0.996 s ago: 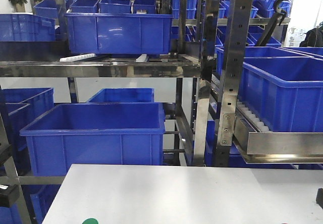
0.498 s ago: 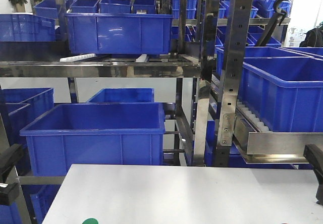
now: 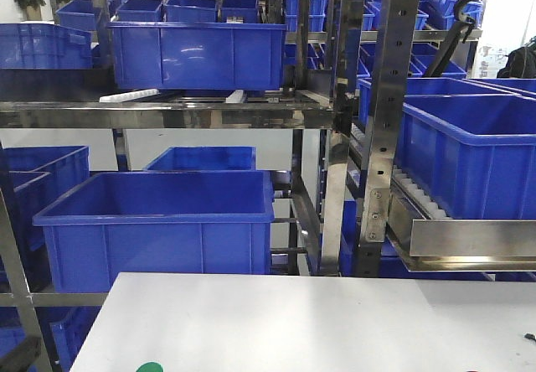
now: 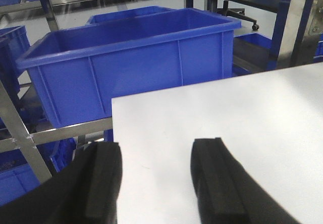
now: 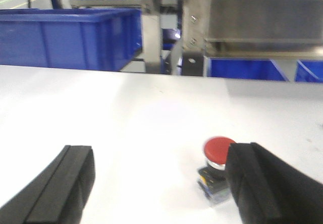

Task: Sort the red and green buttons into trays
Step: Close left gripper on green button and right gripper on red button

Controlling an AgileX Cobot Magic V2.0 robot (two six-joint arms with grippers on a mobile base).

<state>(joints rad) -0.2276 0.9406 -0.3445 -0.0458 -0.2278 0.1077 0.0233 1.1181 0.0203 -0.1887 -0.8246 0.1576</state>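
Note:
A red push button point(image 5: 218, 152) on a grey and black base lies on the white table point(image 5: 126, 113), just inside the right finger of my right gripper point(image 5: 159, 158). That gripper is open and holds nothing. My left gripper point(image 4: 155, 148) is open and empty over the table's left edge. A green button point(image 3: 148, 368) peeks in at the bottom edge of the front view. No trays show in any view. Neither gripper shows clearly in the front view.
Large blue bins point(image 3: 159, 221) sit on steel racks point(image 3: 335, 137) behind the table. One blue bin point(image 4: 136, 57) stands just beyond the table's far left corner. A dark sliver point(image 3: 529, 337) shows at the right edge of the front view.
In the front view both arms have dropped, the right one out of sight. The dark parts at the left and right edges half a second ago have moved down. The green button has not moved.

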